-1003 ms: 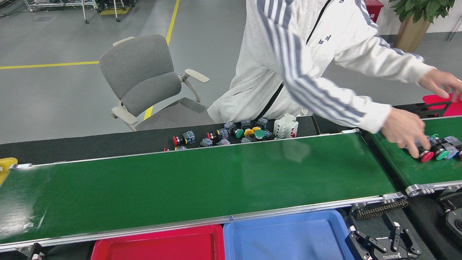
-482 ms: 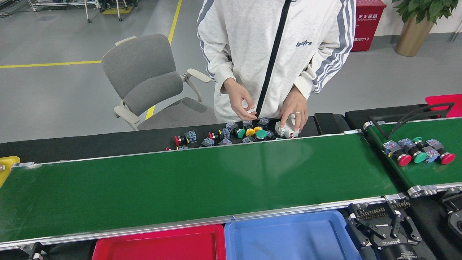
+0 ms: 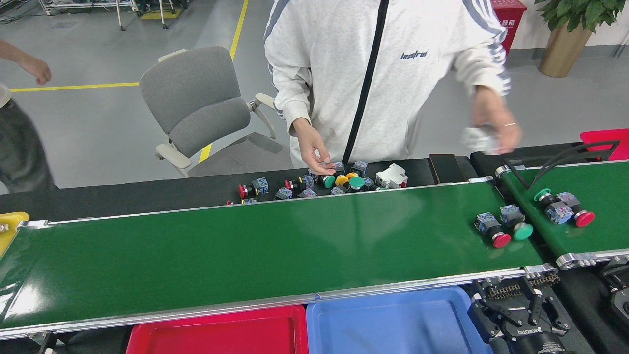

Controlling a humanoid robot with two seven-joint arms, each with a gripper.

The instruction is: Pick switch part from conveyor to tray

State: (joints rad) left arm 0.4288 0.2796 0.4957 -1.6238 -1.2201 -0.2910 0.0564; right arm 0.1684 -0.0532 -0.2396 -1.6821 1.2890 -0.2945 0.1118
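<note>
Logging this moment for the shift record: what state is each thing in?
conveyor: carries two switch parts at its right end.
red-capped switch part: lying on its side.
green-capped switch part: lying beside it.
red tray: nothing in the part seen.
blue tray: nothing in the part seen.
right gripper: fingers open, holding nothing.

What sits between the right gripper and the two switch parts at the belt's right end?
In the head view, only bare belt and the conveyor's silver near rail, with its corner bracket and a short chain, separate the right gripper from the red-capped and green-capped switch parts.

Black tool (image 3: pixel 520 314), linked fingers, white lettering on its body
</note>
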